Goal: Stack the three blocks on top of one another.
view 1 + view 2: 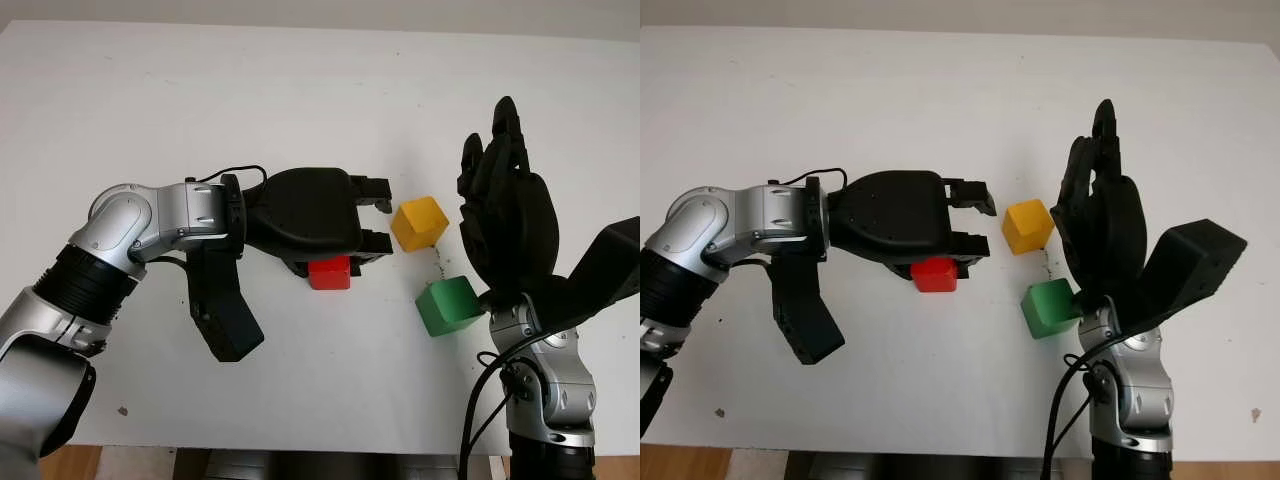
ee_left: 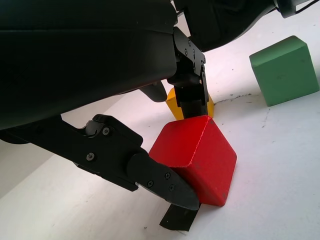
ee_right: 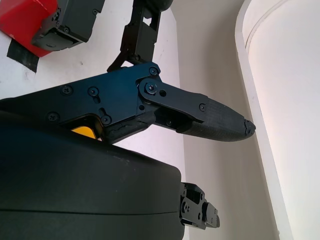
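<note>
— What's the red block like?
— Smooth, matte cube on the white desk, left hand fingers clamped on it.
— And around it?
— Yellow block and green block just beside; right hand upright, released.

Three blocks are seen unstacked: red block tilted, yellow block and green block nearby.

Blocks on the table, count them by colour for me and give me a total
Red block: 1, between the fingers of the left hand
Yellow block: 1, on the table
Green block: 1, on the table beside the right hand
Total: 3 blocks, none stacked yet
</note>
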Controlling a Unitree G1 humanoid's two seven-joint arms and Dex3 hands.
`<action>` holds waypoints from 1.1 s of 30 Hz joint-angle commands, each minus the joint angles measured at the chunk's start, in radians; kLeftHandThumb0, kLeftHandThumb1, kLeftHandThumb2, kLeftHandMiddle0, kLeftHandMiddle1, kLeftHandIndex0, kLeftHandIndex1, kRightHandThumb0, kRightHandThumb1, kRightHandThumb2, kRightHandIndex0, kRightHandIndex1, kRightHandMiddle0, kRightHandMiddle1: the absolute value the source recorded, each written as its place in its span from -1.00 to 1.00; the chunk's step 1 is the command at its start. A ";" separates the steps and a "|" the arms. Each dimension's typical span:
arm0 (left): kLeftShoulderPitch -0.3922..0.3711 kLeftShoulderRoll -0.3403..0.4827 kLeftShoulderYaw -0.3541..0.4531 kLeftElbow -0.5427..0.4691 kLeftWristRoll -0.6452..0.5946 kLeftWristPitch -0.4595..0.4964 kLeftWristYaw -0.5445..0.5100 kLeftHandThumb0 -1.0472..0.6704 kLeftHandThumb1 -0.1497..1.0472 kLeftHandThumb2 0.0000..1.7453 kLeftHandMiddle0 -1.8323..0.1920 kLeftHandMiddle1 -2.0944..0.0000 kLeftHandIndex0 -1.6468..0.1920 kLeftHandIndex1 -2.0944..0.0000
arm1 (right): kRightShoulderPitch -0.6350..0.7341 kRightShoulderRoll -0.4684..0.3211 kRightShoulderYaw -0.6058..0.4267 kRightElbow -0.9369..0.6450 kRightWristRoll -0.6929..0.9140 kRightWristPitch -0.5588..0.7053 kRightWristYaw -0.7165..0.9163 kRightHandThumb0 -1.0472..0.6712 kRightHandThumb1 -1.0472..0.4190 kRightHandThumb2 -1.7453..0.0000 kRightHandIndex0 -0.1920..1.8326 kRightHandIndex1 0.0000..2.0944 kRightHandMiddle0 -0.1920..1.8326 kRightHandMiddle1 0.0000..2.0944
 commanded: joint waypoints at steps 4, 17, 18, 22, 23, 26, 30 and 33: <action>-0.013 0.006 -0.017 -0.001 0.023 0.006 0.026 -0.25 0.80 -0.94 0.84 0.85 0.60 0.42 | 0.010 -0.005 -0.006 -0.017 0.004 -0.008 0.006 -0.60 -1.00 0.17 -1.00 -1.00 -1.00 -1.00; -0.004 0.019 -0.015 -0.016 0.016 0.026 0.003 -0.63 0.78 -0.94 1.00 1.00 1.00 1.00 | 0.010 -0.004 -0.006 -0.017 0.006 -0.005 0.002 -0.60 -1.00 0.17 -1.00 -1.00 -1.00 -1.00; -0.002 0.025 -0.011 -0.023 0.011 0.026 0.000 -0.66 0.78 -0.94 1.00 1.00 1.00 1.00 | 0.011 -0.005 -0.005 -0.018 0.003 -0.005 0.002 -0.60 -1.00 0.17 -1.00 -1.00 -1.00 -1.00; 0.003 0.049 0.004 -0.044 -0.028 0.034 -0.040 -0.70 0.73 -0.95 1.00 1.00 1.00 1.00 | 0.013 -0.004 -0.006 -0.017 0.006 -0.009 0.005 -0.60 -1.00 0.17 -1.00 -1.00 -1.00 -1.00; 0.007 0.056 0.011 -0.056 -0.037 0.046 -0.056 -0.70 0.72 -0.95 1.00 1.00 1.00 1.00 | 0.013 -0.003 -0.006 -0.018 0.009 -0.007 0.006 -0.60 -1.00 0.17 -1.00 -1.00 -1.00 -1.00; 0.015 0.074 0.022 -0.090 -0.023 0.072 -0.061 -0.64 0.71 -0.95 1.00 1.00 1.00 1.00 | 0.014 -0.004 -0.006 -0.021 0.011 -0.001 0.006 -0.60 -1.00 0.18 -1.00 -1.00 -1.00 -1.00; 0.018 0.111 0.053 -0.117 -0.057 0.097 -0.104 -0.33 0.66 -0.95 1.00 1.00 1.00 1.00 | 0.015 -0.005 -0.004 -0.023 0.006 0.002 0.001 -0.61 -1.00 0.19 -1.00 -1.00 -1.00 -1.00; 0.023 0.132 0.076 -0.131 -0.105 0.128 -0.161 -0.49 0.68 -0.94 1.00 1.00 1.00 1.00 | 0.015 -0.007 -0.005 -0.021 0.007 0.000 0.004 -0.60 -1.00 0.19 -1.00 -1.00 -1.00 -1.00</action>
